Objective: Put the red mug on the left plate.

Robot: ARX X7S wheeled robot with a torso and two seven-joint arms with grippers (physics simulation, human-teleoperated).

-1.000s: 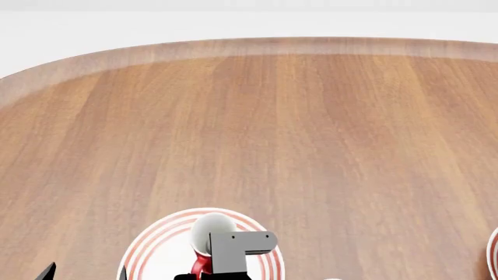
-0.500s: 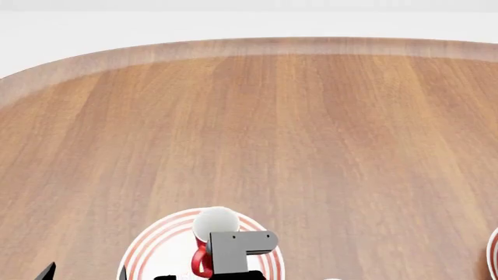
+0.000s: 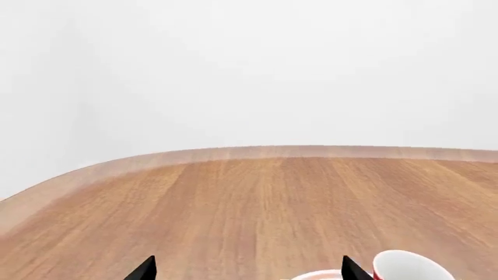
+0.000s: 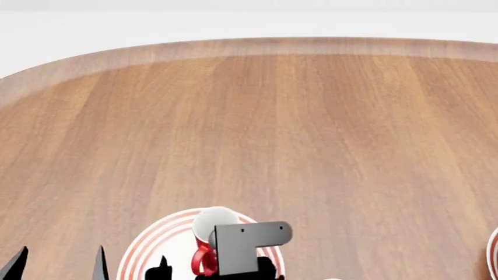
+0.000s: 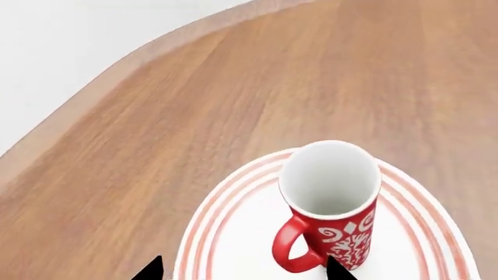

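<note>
I see a broad wood-grain counter with a rounded far edge and a plain white wall behind it. At the near edge my left gripper hangs with its tips spread, holding nothing. Right of it, the red mug, white-patterned, white inside, stands upright on the left plate with red rim rings. My right gripper is spread around it, not touching.

Counter: wooden, grain running front to back, curved far edge.
On it: left plate, red-ringed, at the near edge.
Far right: another ringed rim, cut off.
</note>
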